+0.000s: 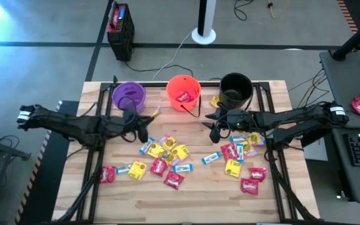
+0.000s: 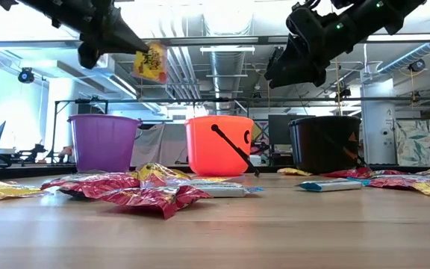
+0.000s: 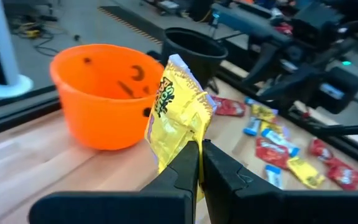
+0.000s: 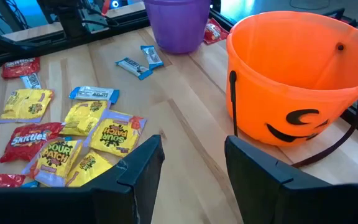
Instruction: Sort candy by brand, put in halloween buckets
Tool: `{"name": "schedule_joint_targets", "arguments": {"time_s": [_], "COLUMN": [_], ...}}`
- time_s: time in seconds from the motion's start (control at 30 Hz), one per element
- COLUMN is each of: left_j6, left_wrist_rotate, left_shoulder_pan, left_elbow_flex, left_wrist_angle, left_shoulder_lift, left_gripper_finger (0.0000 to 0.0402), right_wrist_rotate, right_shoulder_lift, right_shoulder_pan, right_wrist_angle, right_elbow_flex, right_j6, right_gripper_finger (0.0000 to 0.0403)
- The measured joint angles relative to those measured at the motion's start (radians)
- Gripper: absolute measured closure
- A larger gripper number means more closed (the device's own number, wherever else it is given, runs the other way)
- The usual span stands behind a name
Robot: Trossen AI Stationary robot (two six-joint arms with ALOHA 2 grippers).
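Aloft, left gripper pinching yellow candy, right gripper spread

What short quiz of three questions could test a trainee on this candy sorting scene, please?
1. True or false: the left gripper is shut on a yellow packet.
2. Which bucket already shows a red packet inside in the high view? A purple bucket, B orange bucket, C black bucket
3. Fill in: the right gripper is ____ and holds nothing.

Key: 1 true. 2 B. 3 open.
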Motion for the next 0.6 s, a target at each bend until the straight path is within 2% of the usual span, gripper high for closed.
{"name": "schedule_joint_targets", "arguments": {"time_s": [0.23,0.6], "left_j6": [-0.025,-0.039], "left_wrist_rotate": [-0.026,-0.027], "left_shoulder_pan": [0.002,0.002], "left_elbow_flex": [0.001,-0.010], "left_wrist_angle": [-0.072,-0.078], "left_shoulder_lift": [-0.017,-0.018], "left_gripper_finger": [0.0402,0.0402], "right_wrist_rotate": [0.007,0.008], "right_shoulder_lift": [0.000,0.000], "right_shoulder_pan": [0.000,0.000], "right_wrist_angle": [0.000,-0.002], "right_elbow_flex": [0.000,0.000], "right_j6": [0.009,0.026], "right_gripper_finger": [0.0236,0.0236]}}
